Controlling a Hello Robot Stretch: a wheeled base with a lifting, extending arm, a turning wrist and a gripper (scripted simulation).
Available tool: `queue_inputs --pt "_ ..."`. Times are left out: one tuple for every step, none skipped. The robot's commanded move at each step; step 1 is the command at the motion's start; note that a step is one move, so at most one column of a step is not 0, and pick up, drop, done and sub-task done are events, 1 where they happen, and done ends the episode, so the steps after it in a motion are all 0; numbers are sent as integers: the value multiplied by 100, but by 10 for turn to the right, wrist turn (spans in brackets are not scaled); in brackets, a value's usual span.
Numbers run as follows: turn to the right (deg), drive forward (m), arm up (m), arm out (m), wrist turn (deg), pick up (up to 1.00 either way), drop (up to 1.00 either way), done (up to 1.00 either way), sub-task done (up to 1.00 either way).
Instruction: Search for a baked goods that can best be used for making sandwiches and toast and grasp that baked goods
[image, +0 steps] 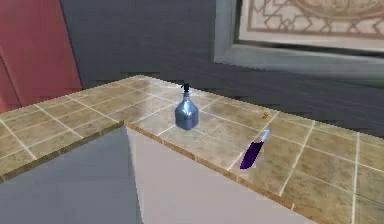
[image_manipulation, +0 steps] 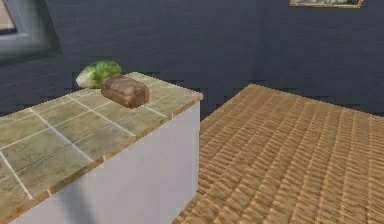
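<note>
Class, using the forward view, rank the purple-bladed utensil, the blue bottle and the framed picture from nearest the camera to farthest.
1. Purple-bladed utensil: lying on the counter, toward the view's right, near the front edge.
2. Blue bottle: standing mid-counter, farther back.
3. Framed picture: hanging behind the counter, upper right.

Place: home kitchen
Surface: tiled bench (image: 90, 112), white sides
Food: brown loaf (image_manipulation: 125, 91), green lettuce (image_manipulation: 96, 73)
Utensils: spray bottle (image: 186, 110), purple-bladed knife (image: 254, 149)
</note>
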Motion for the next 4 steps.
queue_inputs --pt "-150 0 0 0 0 0 0 0 0" --pt "450 0 0 0 0 0 0 0 0" --pt "450 0 0 0 0 0 0 0 0" --pt "60 0 0 0 0 0 0 0 0"
